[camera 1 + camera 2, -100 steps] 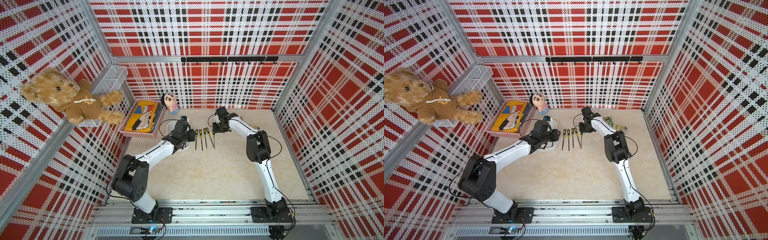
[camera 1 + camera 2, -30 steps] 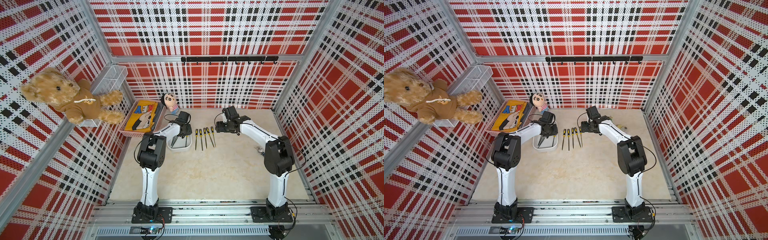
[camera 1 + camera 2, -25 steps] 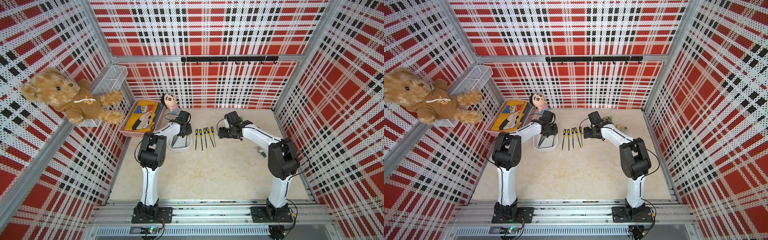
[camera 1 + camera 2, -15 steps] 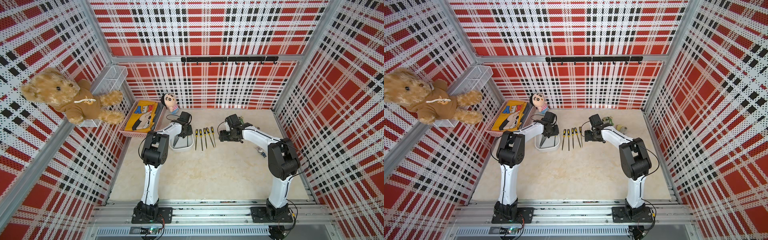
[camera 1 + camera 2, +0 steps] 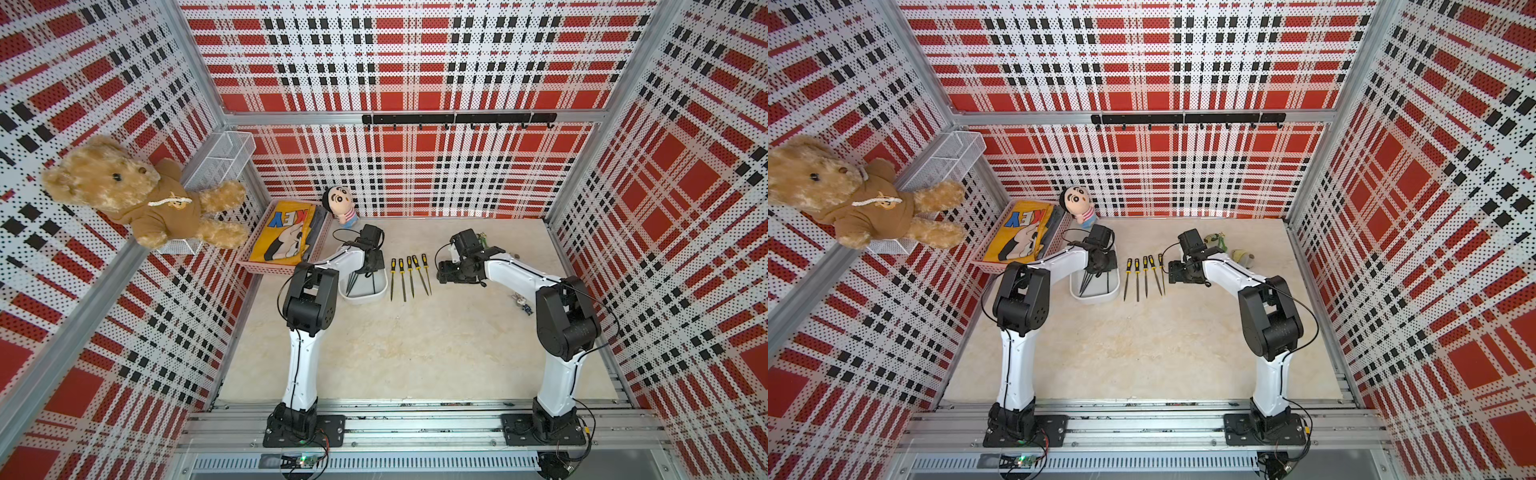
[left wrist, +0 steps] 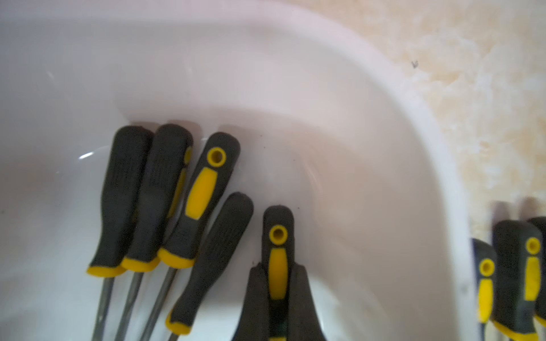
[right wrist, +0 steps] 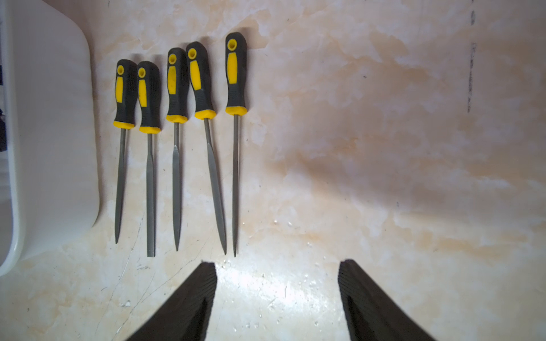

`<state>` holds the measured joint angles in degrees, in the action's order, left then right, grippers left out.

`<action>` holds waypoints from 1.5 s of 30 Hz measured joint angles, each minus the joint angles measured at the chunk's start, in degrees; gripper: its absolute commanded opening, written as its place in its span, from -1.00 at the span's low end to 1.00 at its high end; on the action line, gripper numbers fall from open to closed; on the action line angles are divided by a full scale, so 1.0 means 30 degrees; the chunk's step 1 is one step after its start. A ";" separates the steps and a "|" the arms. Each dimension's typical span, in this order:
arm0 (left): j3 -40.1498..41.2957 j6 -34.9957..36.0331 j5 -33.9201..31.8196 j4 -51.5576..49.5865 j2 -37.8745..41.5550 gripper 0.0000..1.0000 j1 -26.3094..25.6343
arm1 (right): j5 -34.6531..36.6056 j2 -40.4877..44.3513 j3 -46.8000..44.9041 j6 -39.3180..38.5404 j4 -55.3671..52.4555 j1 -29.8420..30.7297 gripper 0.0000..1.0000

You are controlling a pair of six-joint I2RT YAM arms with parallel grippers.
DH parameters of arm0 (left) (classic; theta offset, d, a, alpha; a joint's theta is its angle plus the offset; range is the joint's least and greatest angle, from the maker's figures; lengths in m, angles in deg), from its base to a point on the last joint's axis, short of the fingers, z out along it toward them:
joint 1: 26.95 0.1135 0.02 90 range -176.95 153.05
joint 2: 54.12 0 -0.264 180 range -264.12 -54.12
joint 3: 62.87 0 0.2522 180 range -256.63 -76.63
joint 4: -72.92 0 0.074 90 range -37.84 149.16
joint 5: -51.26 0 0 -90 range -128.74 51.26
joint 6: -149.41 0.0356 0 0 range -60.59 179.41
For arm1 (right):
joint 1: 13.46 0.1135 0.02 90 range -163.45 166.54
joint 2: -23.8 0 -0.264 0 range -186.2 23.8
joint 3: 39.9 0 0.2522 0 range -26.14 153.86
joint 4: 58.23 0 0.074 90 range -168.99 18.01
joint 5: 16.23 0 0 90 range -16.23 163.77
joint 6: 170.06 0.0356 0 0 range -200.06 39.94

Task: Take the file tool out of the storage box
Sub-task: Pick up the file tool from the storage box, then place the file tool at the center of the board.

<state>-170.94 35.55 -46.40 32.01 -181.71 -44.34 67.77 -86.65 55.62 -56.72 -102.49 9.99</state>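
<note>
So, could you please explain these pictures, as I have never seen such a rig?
You see a robot's left arm and right arm, bolted by the table, each ending in a pincer. Both top views look down from two overhead cameras; the two close-ups come from cameras on the wrists. On the table stand a box and, beside it, a row of five files. More files lie in the box. The left pincer is shut on one file inside the box; the right pincer hangs open above the table.

White storage box (image 5: 360, 300), black-yellow files (image 7: 176, 88), red plaid walls (image 5: 415, 62)
</note>
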 measured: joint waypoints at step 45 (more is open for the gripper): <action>-1.3952 -0.7038 0.1894 -0.2637 -0.7315 -1.00 -0.6448 | -0.0998 0.7643 -0.6033 0.1552 0.3082 -0.2871 0.46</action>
<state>-212.79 14.44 -40.72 24.09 -203.65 -63.68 64.77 -63.72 37.52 -52.07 -93.25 1.37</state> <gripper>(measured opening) 0.149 0.727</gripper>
